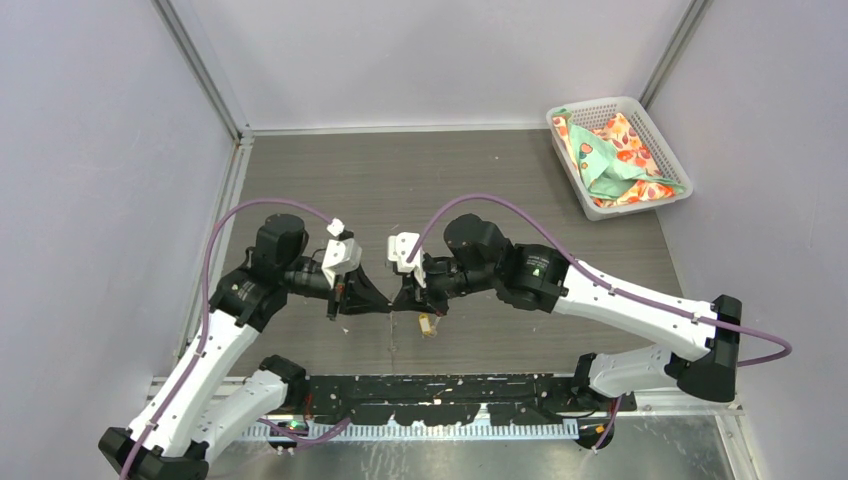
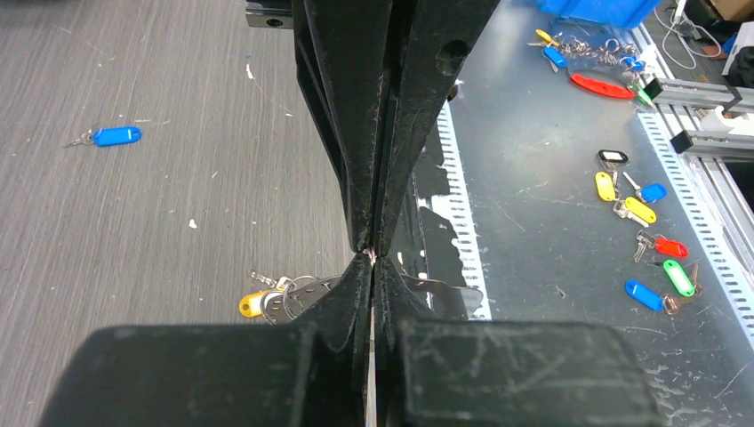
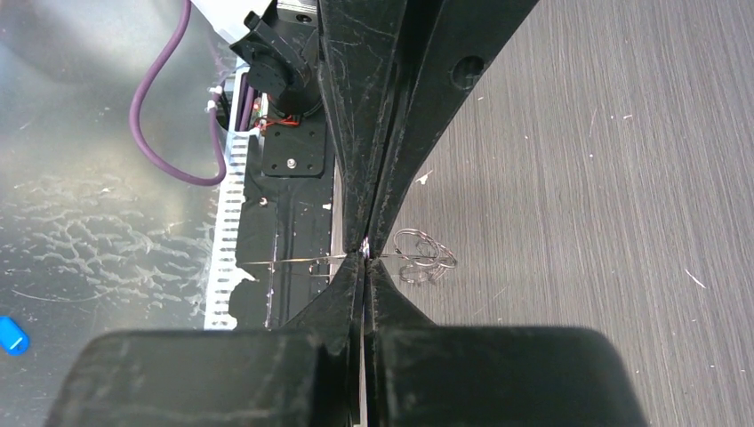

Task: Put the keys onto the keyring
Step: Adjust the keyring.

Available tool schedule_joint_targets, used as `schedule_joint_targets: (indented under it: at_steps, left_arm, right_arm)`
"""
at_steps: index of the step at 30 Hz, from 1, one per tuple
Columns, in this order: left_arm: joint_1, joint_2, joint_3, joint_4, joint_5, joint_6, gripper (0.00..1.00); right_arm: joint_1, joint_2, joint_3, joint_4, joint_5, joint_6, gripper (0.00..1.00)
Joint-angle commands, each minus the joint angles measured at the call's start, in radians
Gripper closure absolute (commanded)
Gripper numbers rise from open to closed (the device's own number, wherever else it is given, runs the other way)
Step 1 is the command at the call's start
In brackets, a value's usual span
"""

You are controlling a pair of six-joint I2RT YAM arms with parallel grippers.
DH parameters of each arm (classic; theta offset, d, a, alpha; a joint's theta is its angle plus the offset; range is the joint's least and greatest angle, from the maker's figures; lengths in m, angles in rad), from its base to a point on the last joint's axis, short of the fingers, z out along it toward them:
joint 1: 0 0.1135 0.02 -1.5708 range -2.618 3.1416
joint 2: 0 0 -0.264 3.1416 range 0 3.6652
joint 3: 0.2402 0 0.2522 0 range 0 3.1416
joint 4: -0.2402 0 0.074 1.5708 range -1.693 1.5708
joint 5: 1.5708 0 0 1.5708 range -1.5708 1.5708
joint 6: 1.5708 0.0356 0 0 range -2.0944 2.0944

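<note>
Pinching keyring in right gripper, left gripper closed opposite, basket well apart.

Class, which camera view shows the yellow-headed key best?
The left wrist view: the yellow-headed key shows its coloured head plainly there, low in the picture. The top view gives only a tiny yellowish speck of it. The right wrist view does not show it.

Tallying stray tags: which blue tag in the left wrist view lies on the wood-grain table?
The blue tag at far left, alone on the table; the other blue tags lie on the metal plate at right.
</note>
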Motion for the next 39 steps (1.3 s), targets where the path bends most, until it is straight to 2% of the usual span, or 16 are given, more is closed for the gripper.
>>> schedule_joint_targets:
  at_steps: [1, 6, 13, 17, 22, 24, 28, 34, 39]
  left_arm:
    - [-0.005, -0.011, 0.022, 0.052, 0.040, -0.012, 1.00]
    - [-0.004, -0.012, 0.017, 0.093, 0.025, -0.049, 1.00]
    - [-0.004, -0.059, 0.010, 0.044, -0.056, -0.065, 0.64]
    - [-0.004, -0.120, -0.032, 0.090, -0.161, -0.148, 0.55]
    - [-0.004, -0.208, -0.126, 0.250, -0.255, -0.334, 0.53]
    - [-0.004, -0.226, -0.144, 0.257, -0.303, -0.363, 0.54]
    - [-0.004, -0.244, -0.167, 0.307, -0.313, -0.408, 0.56]
    - [-0.004, -0.215, -0.162, 0.353, -0.228, -0.444, 0.60]
    - [-0.004, -0.179, -0.160, 0.364, -0.068, -0.460, 0.60]
  right_arm:
    - [0.006, -0.014, 0.028, 0.080, 0.033, 0.029, 0.99]
    - [0.006, -0.020, 0.003, 0.129, 0.048, 0.080, 0.99]
    - [0.006, -0.081, -0.076, 0.233, 0.133, 0.136, 0.99]
    - [0.005, -0.121, -0.124, 0.296, 0.129, 0.161, 0.99]
    - [0.004, -0.140, -0.163, 0.358, 0.116, 0.192, 0.99]
    - [0.004, -0.153, -0.179, 0.380, 0.112, 0.202, 0.99]
    - [0.004, -0.158, -0.183, 0.376, 0.085, 0.205, 0.99]
    - [0.003, -0.147, -0.165, 0.337, 0.059, 0.190, 0.99]
    - [0.003, -0.139, -0.158, 0.329, 0.050, 0.186, 0.99]
